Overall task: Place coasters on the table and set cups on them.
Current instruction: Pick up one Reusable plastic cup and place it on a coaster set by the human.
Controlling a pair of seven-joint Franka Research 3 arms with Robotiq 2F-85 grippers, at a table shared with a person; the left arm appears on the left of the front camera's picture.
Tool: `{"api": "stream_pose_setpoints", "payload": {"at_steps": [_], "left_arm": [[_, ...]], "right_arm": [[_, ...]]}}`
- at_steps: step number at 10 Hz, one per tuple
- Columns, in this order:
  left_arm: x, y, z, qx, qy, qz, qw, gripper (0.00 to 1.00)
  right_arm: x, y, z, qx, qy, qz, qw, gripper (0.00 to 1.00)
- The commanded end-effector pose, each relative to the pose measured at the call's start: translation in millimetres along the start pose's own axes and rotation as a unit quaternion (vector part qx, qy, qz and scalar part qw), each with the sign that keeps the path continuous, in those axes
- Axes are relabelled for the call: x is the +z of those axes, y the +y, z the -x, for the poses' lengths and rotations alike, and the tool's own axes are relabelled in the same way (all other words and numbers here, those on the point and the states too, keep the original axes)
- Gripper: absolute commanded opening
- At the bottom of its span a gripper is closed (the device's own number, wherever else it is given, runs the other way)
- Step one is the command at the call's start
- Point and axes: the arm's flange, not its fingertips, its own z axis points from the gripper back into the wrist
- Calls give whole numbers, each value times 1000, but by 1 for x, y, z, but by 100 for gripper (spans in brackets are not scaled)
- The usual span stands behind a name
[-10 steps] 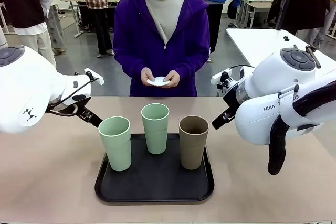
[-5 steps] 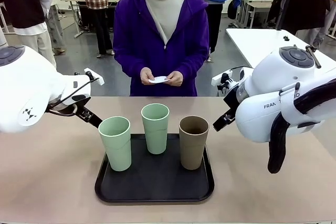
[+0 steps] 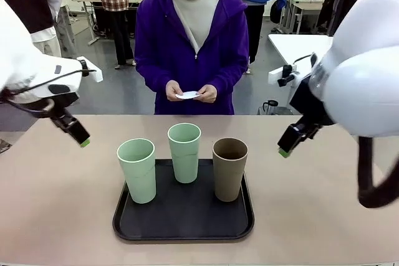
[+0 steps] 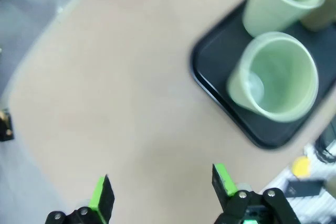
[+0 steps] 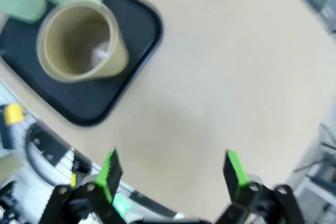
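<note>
Coasters [image 3: 188, 96] in person's hands [image 3: 174, 91], front view; wrist views: left tool [image 4: 159, 181], right tool [image 5: 172, 162] spread wide, empty.

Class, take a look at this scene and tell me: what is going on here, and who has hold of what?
A person in a purple jacket stands at the far side of the beige table, holding small white paper coasters in both hands; none lies on the table yet. Two mint-green tumblers and a brown tumbler stand upright on the black tray. The left gripper and right gripper hover open either side of the tray, holding nothing.
</note>
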Motion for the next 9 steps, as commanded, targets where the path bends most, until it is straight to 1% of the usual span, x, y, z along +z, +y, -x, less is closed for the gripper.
{"api": "stream_pose_setpoints", "payload": {"at_steps": [1, 2, 4, 5, 6, 7, 8, 9], "left_arm": [[30, -31, 40, 34, 14, 36, 999, 100], [0, 0, 0, 0, 0, 0, 1000, 100], [0, 0, 0, 0, 0, 0, 1000, 100], [24, -13, 13, 1, 9, 18, 1000, 100], [18, 6, 20, 35, -67, 138, 987, 100], [17, 21, 30, 59, -108, 204, 971, 100], [29, 32, 49, 89, -157, 288, 941, 100], [29, 62, 53, 106, -197, 366, 903, 100]], "right_arm": [[2, 44, 58, -10, 23, -15, 1000, 100], [0, 0, 0, 0, 0, 0, 1000, 100], [0, 0, 0, 0, 0, 0, 1000, 100], [23, 16, 16, -2, 9, 2, 1000, 100], [16, -8, 31, -70, -74, -141, 985, 100], [12, -30, 51, -141, -128, -247, 950, 100], [6, -49, 80, -193, -158, -327, 911, 100], [-4, -76, 99, -238, -188, -379, 875, 100]]}}
